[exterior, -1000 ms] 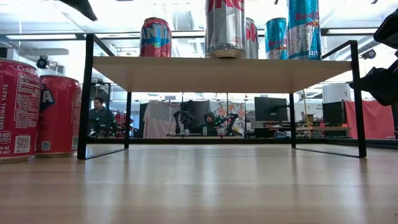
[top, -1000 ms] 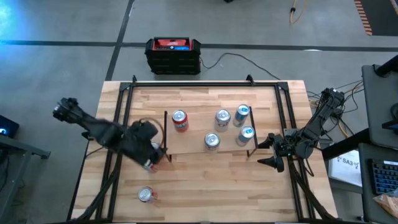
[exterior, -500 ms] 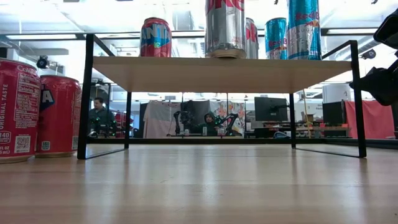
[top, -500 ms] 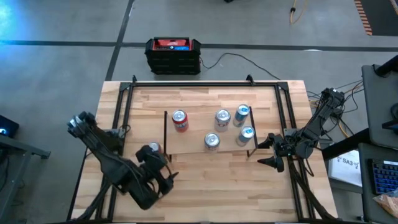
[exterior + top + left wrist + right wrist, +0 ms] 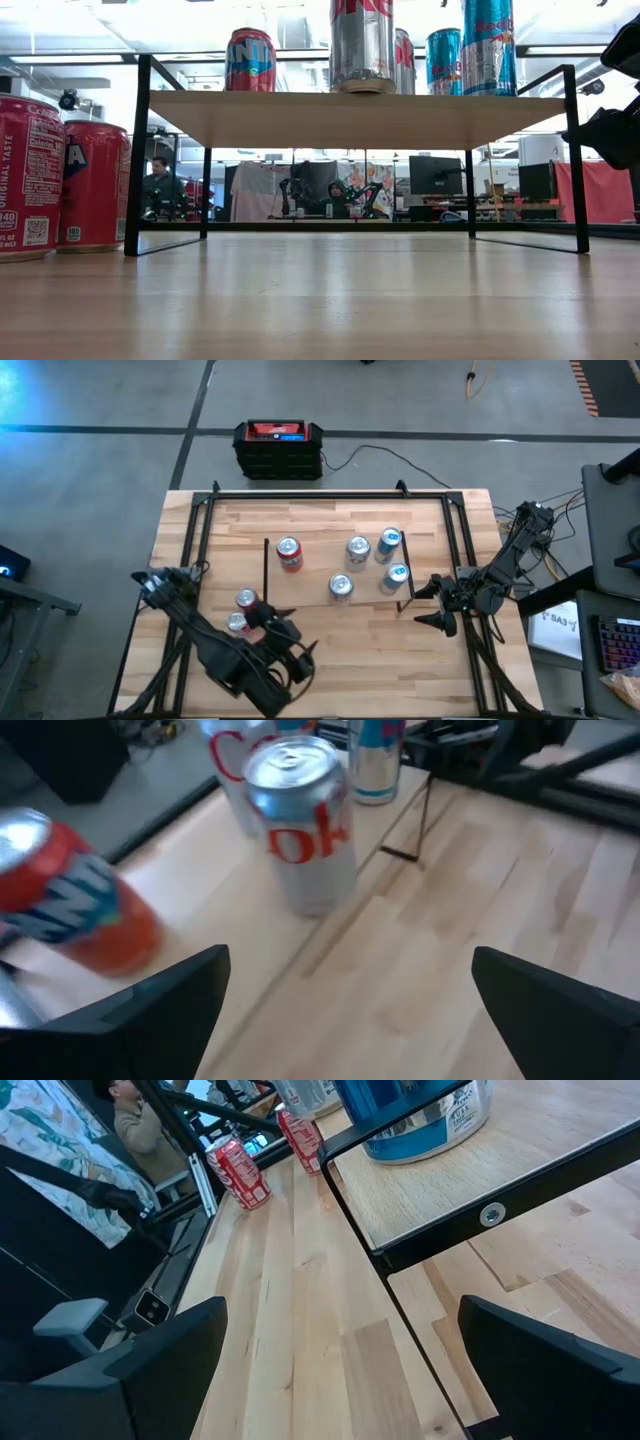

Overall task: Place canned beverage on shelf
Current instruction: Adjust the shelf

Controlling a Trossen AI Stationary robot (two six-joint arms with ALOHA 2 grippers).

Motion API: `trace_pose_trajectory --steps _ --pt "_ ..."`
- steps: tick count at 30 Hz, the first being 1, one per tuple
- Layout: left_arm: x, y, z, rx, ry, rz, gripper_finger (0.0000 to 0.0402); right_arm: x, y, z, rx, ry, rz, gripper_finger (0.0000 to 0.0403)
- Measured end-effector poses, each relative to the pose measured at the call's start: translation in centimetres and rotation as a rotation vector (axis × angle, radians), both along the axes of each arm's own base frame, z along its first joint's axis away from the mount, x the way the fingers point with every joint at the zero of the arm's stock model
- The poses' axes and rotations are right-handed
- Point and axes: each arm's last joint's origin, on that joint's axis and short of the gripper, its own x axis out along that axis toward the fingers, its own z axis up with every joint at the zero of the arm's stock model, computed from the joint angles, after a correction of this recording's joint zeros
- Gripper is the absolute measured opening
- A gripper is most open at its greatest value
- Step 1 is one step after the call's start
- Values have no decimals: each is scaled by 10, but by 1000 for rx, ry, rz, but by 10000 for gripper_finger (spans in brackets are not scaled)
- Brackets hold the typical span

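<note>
the left gripper (image 5: 290, 665) is being held released and empty, high over the near part of the desk (image 5: 330, 650), with its fingers (image 5: 150, 1010) spread wide. 2 red cans are standing on the desk just behind and to the left of this gripper: the first red can (image 5: 247, 600) is farther off, and the second red can (image 5: 238, 623) is closer, beside the arm. in the left wrist view, a silver can (image 5: 303, 825) is being seen ahead of the gripper, on the shelf (image 5: 335, 572), with an orange-red can (image 5: 75, 890) blurred off to one side.

5 cans are being carried on the shelf top: 1 red-topped can (image 5: 289, 553) toward the left gripper's side, 2 silver ones, and 2 blue-and-silver cans (image 5: 389, 545) toward the right gripper.

the right gripper (image 5: 437, 603) is being kept released and empty, just beside the shelf's right end, with the shelf's corner and a blue can's base (image 5: 425, 1115) lying directly ahead of it.
</note>
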Motion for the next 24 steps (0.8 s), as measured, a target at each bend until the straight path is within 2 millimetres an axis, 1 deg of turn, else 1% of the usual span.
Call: trace_pose_trajectory --steps 2,6,9,10,13,21,24 --pt "8 -6 -2 -49 -19 35 400 0 0 0 0 0 0 384" --pt "18 -15 -8 -133 -28 123 400 0 0 0 0 0 0 384" --pt "24 -20 -14 -311 -33 214 400 0 0 0 0 0 0 384" --pt "24 -19 -16 -323 -25 228 400 0 0 0 0 0 0 384" --pt "29 -12 -17 -355 -23 270 400 0 0 0 0 0 0 384" --pt "44 16 -27 -644 160 462 400 0 0 0 0 0 0 384" --pt "44 26 -30 -669 186 512 397 0 0 0 -1 1 0 384"
